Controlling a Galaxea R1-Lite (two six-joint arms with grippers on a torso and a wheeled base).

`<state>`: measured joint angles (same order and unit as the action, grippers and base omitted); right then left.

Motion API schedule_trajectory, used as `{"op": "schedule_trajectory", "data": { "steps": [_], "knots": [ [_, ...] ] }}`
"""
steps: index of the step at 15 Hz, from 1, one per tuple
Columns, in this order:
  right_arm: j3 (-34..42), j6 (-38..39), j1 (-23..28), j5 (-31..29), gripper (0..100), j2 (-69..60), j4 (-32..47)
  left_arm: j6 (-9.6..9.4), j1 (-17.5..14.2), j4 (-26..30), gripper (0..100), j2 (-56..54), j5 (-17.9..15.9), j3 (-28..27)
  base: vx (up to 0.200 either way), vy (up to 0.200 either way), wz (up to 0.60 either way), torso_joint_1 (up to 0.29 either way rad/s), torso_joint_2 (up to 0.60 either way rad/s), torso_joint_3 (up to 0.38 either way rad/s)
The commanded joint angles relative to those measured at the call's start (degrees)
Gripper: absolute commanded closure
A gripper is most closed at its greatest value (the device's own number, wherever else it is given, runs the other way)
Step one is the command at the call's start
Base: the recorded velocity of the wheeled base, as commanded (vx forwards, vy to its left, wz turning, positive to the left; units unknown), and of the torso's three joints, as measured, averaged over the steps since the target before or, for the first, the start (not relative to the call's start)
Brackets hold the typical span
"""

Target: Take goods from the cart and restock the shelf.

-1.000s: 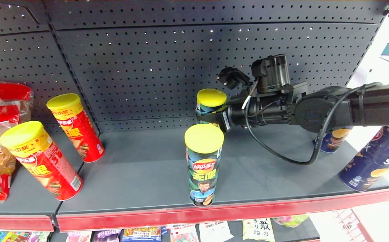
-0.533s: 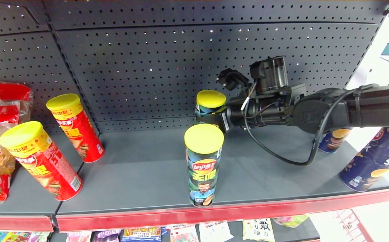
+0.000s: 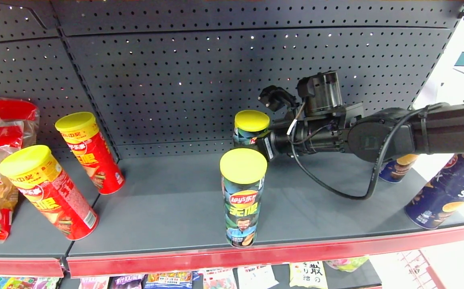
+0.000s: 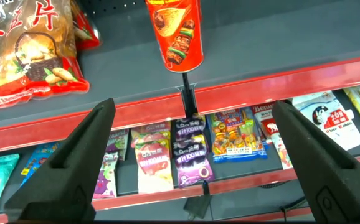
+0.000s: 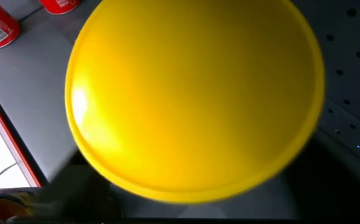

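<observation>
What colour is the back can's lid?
Yellow: the lid of the chip can, best in right wrist view.

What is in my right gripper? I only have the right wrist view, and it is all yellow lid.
Observer: The right gripper is opening around a can, upright at the back of the shelf.
Operator: Is anything close to it?
Observer: A second can stands right in front of it at the shelf's front. It hides the back one's base, so I cannot tell whether that can is set down.
Operator: And my left arm?
Observer: The left gripper is open and empty, facing the shelf's red lip.
</observation>
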<state>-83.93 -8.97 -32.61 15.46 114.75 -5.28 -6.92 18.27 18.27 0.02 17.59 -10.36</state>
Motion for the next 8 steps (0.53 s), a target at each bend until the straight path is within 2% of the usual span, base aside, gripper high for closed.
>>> {"op": "schedule_trajectory", "data": {
  "steps": [1,4,8],
  "knots": [
    [0.1,0.0,0.0,0.0,0,-0.4,0.0,0.07,0.0,0.0,0,0.0,0.0,0.0,0.000,0.000,0.00,0.000,0.00,0.000],
    [0.8,0.1,0.2,-0.1,0,-2.3,0.1,0.24,0.0,0.0,0,0.0,0.0,0.0,0.000,0.000,0.00,0.000,0.00,0.000],
    [7.1,0.9,0.3,-0.6,0,-8.0,0.0,0.33,0.0,0.0,0,0.0,-0.3,0.0,0.000,0.000,0.00,0.000,0.00,0.000]
  ]
}}
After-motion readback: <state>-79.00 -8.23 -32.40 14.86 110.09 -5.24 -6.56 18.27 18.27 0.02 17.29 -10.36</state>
